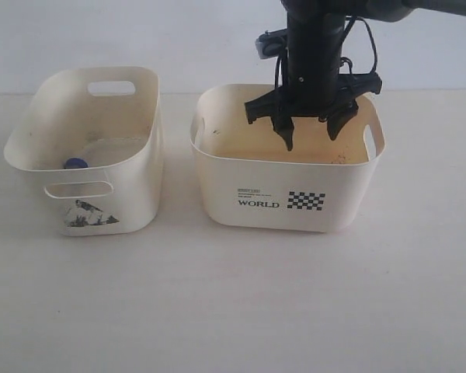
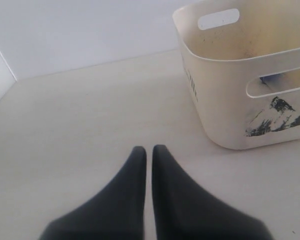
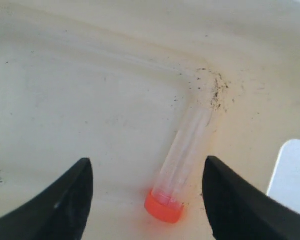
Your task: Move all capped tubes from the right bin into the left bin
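A: Where is the orange-capped tube (image 3: 182, 155)?
B: It lies on the floor of the right bin (image 1: 217, 186), between the spread fingers of the right gripper (image 1: 311, 140), untouched.
A: And the left gripper (image 2: 149, 150)?
B: Pressed together, outside the right bin, over the table (image 2: 65, 125)

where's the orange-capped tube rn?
Right wrist view: the orange tube lies on the right bin floor, untouched, between the fingers of the open right claw.

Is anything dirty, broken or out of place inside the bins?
Only grime: dark specks gather in a corner of the right bin, by the tip of the orange-capped tube, which lies flat and looks intact. Nothing looks spilled or broken.
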{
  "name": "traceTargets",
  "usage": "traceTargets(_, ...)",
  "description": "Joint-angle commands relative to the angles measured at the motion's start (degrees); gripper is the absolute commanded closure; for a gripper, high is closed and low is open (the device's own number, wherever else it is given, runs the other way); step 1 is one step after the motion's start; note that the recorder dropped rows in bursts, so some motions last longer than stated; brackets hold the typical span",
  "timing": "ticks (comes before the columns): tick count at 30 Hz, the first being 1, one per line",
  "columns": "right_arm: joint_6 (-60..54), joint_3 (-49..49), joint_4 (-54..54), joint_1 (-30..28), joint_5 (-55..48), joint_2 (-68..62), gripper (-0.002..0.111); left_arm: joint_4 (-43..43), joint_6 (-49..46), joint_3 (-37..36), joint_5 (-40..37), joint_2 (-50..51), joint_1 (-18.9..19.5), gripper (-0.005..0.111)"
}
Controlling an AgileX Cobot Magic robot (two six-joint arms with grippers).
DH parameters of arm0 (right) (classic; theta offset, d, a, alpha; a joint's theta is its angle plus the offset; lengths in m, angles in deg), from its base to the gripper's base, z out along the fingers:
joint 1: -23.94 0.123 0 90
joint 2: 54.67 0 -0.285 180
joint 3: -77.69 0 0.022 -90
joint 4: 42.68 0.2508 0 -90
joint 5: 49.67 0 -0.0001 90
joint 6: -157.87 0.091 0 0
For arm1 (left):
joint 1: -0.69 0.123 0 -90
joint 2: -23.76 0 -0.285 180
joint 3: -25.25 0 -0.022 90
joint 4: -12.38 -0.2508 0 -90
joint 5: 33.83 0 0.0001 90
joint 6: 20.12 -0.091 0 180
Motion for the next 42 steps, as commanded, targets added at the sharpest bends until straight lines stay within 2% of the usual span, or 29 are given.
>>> traceTargets(1, 1.1, 0.9, -2.3, 0.0, -0.1, -0.2, 0.047, -0.1, 0.5, 0.2, 0.3, 0.0, 0.0, 0.102)
traceTargets(13, 6.0, 1.4, -3.0, 0.0, -0.1, -3.5, 0.047, -0.1, 0.5, 0.2, 0.3, 0.0, 0.0, 0.102)
traceTargets(26, 10.6, 8.3, -9.6, -0.8, -0.1, -5.5, 0.047, -0.1, 0.5, 0.2, 0.3, 0.0, 0.0, 0.102)
traceTargets(42, 10.8, 8.3, -7.4, -1.0, -0.1, -12.2, 0.049, -0.1, 0.5, 0.2, 0.3, 0.0, 0.0, 0.102)
